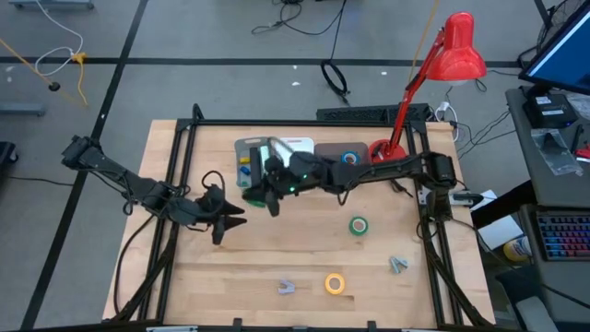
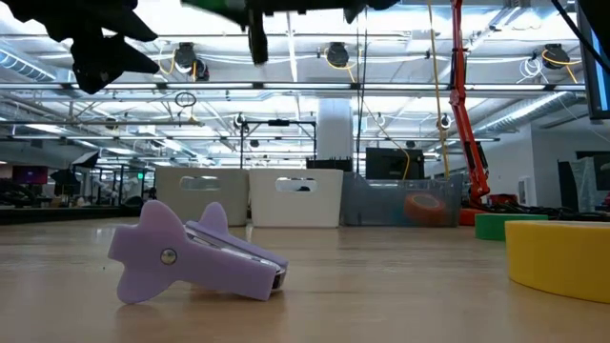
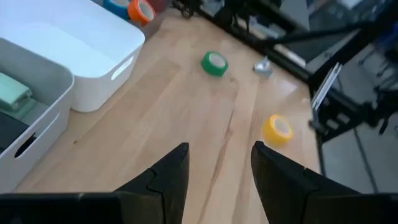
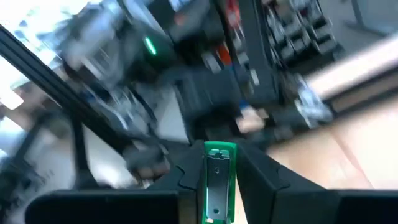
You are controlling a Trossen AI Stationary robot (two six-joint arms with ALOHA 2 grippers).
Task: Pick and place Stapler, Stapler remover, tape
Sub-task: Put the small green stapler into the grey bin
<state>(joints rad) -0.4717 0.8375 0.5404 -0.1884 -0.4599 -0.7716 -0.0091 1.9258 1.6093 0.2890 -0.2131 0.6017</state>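
Observation:
My right gripper (image 4: 217, 186) is shut on a green stapler (image 4: 219, 177), held high near the grey bin (image 1: 247, 159) at the table's far side. My left gripper (image 3: 219, 171) hovers open at the left, with nothing between its fingers. A green tape roll (image 1: 358, 225) and a yellow tape roll (image 1: 335, 283) lie flat on the table. So do a purple staple remover (image 2: 191, 252) near the front edge and a grey one (image 1: 398, 265) to its right. Blue tape (image 1: 350, 158) and orange tape (image 3: 142, 10) sit at the back. My right gripper pinches the green stapler's two long sides (image 4: 208, 186) between its two fingers. The stapler lies along the fingers, its free end (image 4: 219, 150) about level with the tips. The fingers reach in about level from the table's right, and the stapler is lifted clear of the table.
A white bin (image 3: 68, 50) stands beside the grey bin (image 3: 25, 118), which holds a pale green thing. A red desk lamp (image 1: 442, 65) rises at the back right. Bare wood lies between my left gripper and the tape rolls.

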